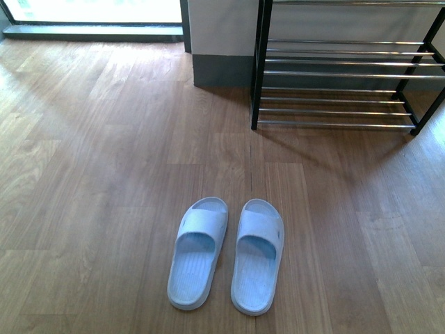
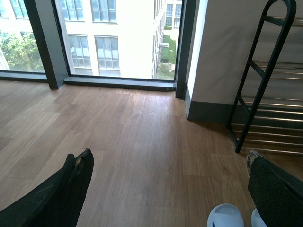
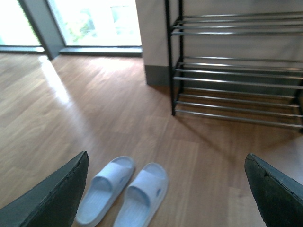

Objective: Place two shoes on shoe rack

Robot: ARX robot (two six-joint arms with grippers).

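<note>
Two pale blue slides (image 1: 198, 250) on floor (image 1: 104, 174), one shoe rack (image 1: 334, 74)

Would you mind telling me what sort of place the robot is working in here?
Likely a home or apartment room, perhaps near the entrance: a chrome-rod shoe rack, pale blue slide sandals on a wood-plank floor, and tall windows reaching the floor.
</note>
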